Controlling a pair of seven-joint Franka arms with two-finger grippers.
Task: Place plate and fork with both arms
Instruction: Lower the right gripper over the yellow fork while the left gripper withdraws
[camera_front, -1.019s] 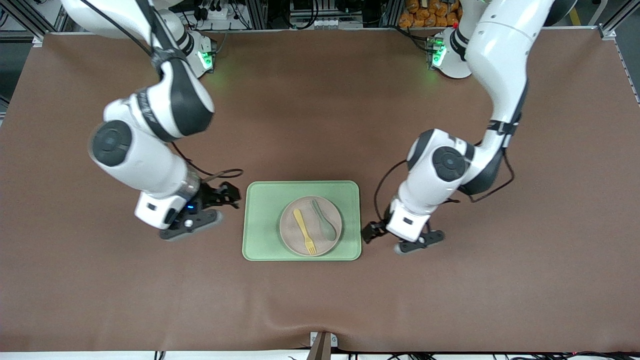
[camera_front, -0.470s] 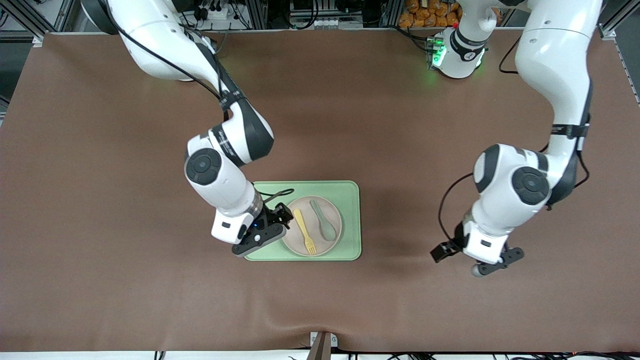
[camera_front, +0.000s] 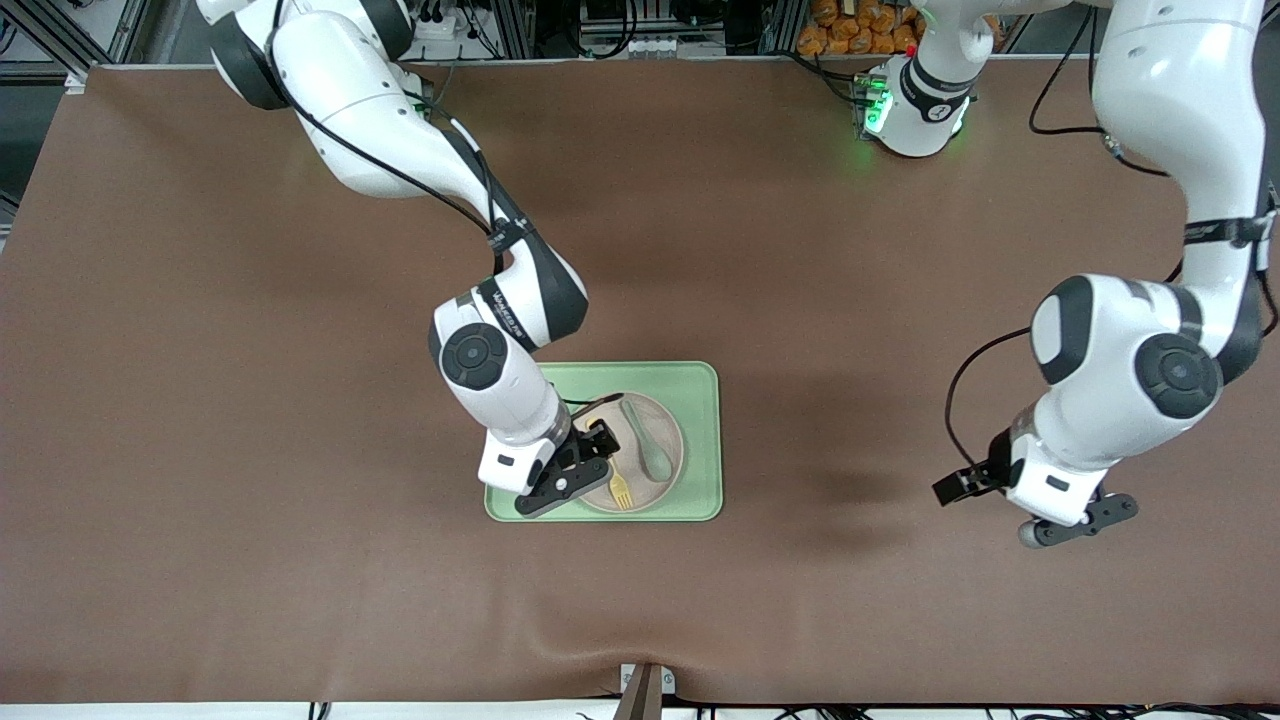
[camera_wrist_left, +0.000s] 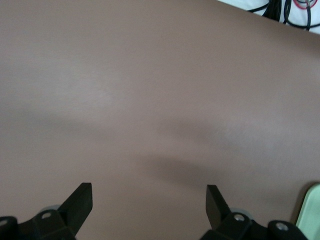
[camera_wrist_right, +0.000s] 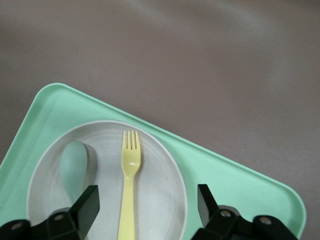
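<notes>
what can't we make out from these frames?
- Fork handle: in the front view the right claw covers it; in the right wrist view the frame edge cuts it off.
- Spoon handle: right wrist view, hidden by a claw finger and cut at the frame edge.
- Plate: front view, the part toward the right arm's end sits under that claw.
- Tray: left wrist view, only a corner shows at the frame edge.

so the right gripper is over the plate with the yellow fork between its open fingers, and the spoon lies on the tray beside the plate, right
Not quite: the grey-green spoon lies on the plate beside the yellow fork, not on the green tray, as the right wrist view shows. The open right gripper is over the plate, fork between its fingers.
</notes>
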